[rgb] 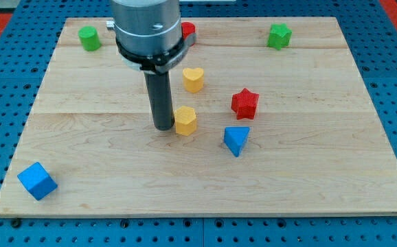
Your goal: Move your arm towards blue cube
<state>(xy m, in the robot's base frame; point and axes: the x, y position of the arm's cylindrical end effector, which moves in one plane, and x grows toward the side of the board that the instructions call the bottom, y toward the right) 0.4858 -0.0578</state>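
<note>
The blue cube [36, 180] sits near the board's bottom left corner. My tip [163, 127] rests on the board near the middle, far to the upper right of the blue cube. The tip is just left of a yellow hexagonal block [185, 121], touching or nearly touching it. The arm's grey body [147, 31] fills the view's top centre and hides part of the board behind it.
A yellow heart block [194, 79] lies right of the rod. A red star [244, 103] and a blue triangular block [236, 140] lie further right. A green block [88, 38] sits top left, a green star [279, 36] top right. A red block [188, 31] peeks from behind the arm.
</note>
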